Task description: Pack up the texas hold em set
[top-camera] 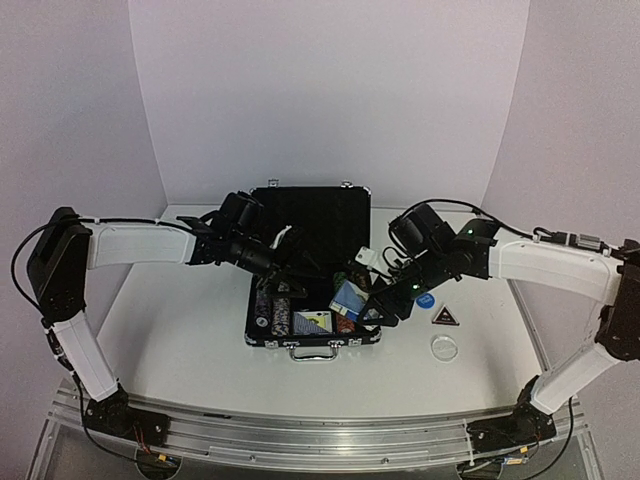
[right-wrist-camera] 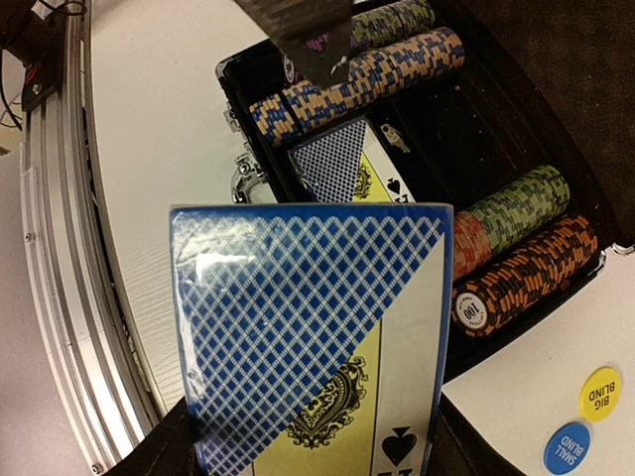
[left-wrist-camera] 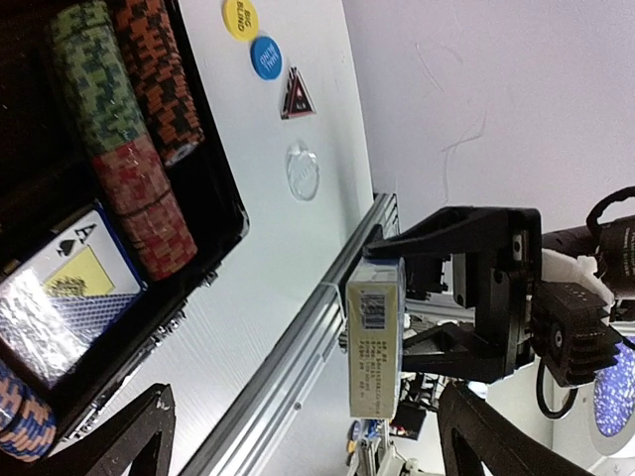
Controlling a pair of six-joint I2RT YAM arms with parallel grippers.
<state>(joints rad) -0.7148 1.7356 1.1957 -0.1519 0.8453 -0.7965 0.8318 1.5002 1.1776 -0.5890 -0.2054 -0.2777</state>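
The black briefcase (top-camera: 262, 338) lies open at the table's middle with its lid up. It holds rows of striped chips (right-wrist-camera: 516, 213) and one blue-backed deck (right-wrist-camera: 342, 164), also seen in the top view (top-camera: 312, 322). My right gripper (top-camera: 372, 300) is shut on a second blue-backed deck (right-wrist-camera: 308, 337) and holds it above the case's right front part. My left gripper (top-camera: 288, 268) hovers over the case's left half, open and empty; its fingers (left-wrist-camera: 129, 436) frame the held deck (left-wrist-camera: 375, 337). The yellow disc (right-wrist-camera: 600, 394), blue disc (top-camera: 425, 299), dark triangular button (top-camera: 445, 317) and clear disc (top-camera: 443, 347) lie on the table right of the case.
The case's silver handle (top-camera: 313, 352) faces the near edge. An aluminium rail (top-camera: 320, 435) runs along the table's front. White walls close in the back and both sides.
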